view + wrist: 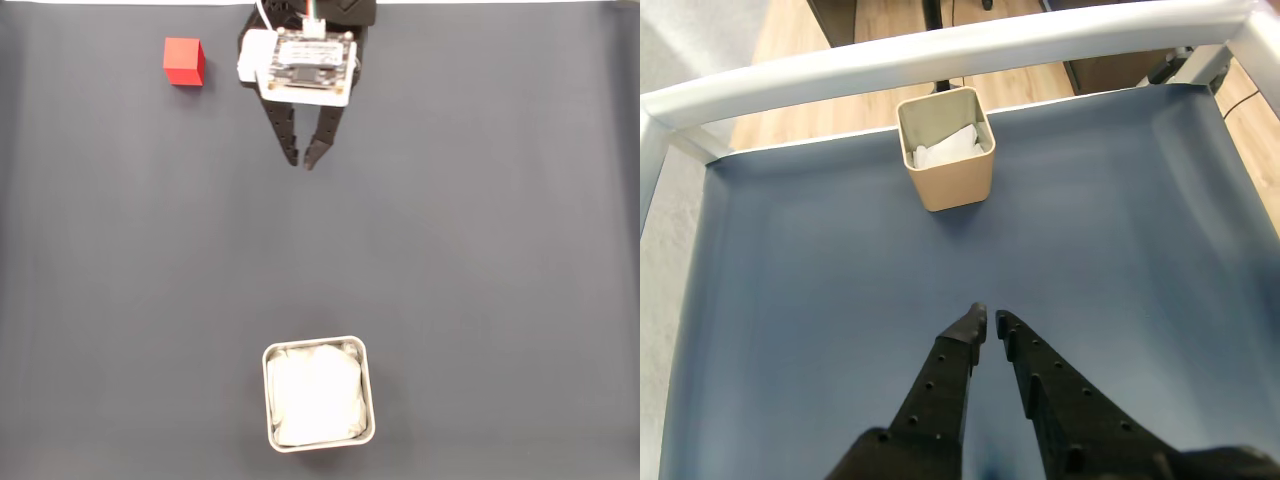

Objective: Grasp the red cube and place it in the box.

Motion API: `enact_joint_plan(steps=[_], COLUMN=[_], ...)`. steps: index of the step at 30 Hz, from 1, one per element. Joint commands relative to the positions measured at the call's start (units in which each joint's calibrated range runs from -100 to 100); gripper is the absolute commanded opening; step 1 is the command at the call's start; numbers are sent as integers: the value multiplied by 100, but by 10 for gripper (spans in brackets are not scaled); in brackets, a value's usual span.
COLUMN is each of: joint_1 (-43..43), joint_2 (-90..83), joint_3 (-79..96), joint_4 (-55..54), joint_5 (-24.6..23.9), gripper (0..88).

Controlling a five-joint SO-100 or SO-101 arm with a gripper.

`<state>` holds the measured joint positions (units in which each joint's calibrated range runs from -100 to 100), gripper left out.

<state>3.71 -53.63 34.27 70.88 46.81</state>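
Note:
In the fixed view the red cube (184, 61) rests on the dark grey mat near the top left. My gripper (302, 157) hangs to its right, well apart from it, fingertips nearly touching and nothing between them. The box (318, 393), a square tin with white paper inside, stands at the bottom centre, far below the gripper. From the wrist view the box (946, 150) sits straight ahead near the mat's far edge, and the black fingers of the gripper (991, 322) point toward it, almost closed.
A dark grey mat (480, 250) covers the table. A white metal frame bar (940, 52) runs along the far edge in the wrist view, with wooden floor beyond it.

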Motion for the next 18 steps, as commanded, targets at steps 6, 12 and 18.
enact_joint_plan(steps=[6, 12, 18], joint_1=[517, 865, 1298], joint_2=[250, 137, 25], joint_3=[-644, -644, -489], joint_4=[264, 469, 494], joint_5=[-34, -78, -122], gripper=[0, 0, 0])
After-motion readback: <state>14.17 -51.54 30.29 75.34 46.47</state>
